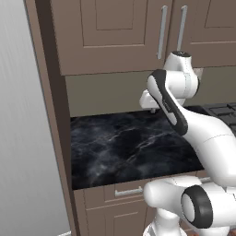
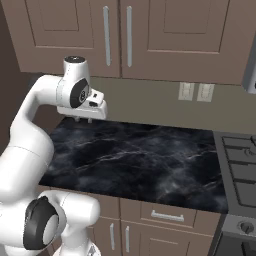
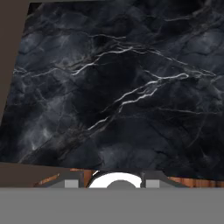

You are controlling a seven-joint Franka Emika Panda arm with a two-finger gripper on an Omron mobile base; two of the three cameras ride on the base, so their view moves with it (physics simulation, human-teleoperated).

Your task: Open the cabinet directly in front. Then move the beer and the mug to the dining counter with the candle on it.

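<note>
In the left base view a grey panel point(image 1: 20, 115) fills the far left, with a dark brown upright beside it. To its right the cabinet point(image 1: 110, 34) hangs on the wall with both doors shut; its two long silver handles point(image 1: 162, 32) stand side by side near the seam. Below it lies the desk point(image 1: 120, 147), black marble with white veins, over brown fronts with a short drawer handle point(image 1: 129, 191). The arm rises from the lower right, and the tool point(image 1: 152, 109) hangs in front of the desk's front edge, pointing down, below the cabinet doors and apart from the handles. The edge of a stove point(image 1: 223, 110) shows at the far right.

In the right base view the tool point(image 2: 82, 118) sits left of centre, well above the marble's level, holding nothing. How far its fingers are parted I cannot tell. Further right, two wall sockets point(image 2: 195, 91) sit on the backsplash, and the stove point(image 2: 240, 165) follows at the edge.

The hand view looks straight down on bare veined marble point(image 3: 118, 92).
</note>
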